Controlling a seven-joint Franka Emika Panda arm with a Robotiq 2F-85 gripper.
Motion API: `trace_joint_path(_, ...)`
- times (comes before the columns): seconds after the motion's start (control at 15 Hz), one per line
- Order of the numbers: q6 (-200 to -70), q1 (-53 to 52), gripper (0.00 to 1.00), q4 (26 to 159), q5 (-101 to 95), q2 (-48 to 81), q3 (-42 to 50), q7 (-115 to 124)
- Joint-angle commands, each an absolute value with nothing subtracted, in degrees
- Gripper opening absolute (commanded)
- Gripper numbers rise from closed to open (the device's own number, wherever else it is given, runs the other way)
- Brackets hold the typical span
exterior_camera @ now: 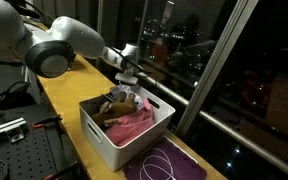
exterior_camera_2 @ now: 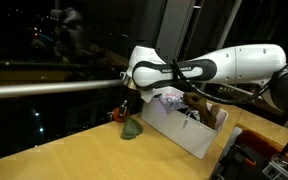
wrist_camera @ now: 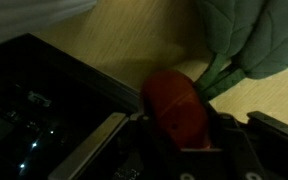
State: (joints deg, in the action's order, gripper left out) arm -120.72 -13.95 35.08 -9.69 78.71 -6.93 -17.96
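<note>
The wooden counter bears a white bin, a green cloth (red object beside) and purple mat.

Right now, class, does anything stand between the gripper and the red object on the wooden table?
Nothing visible does. In the wrist view the red object sits right at the gripper, between its jaws. The green leafy piece lies beyond it, out of the way.
</note>
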Motion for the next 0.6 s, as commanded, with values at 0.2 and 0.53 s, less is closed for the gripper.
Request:
trace_joint_path(0.2, -119.25, -14.47, 0.04, 33.97, -9.73, 76.08, -7.11, -18.27)
trace_joint_path(0.53, -120.13, -14.22, 0.05, 37.85, -10.80, 68.76, -6.28, -17.79)
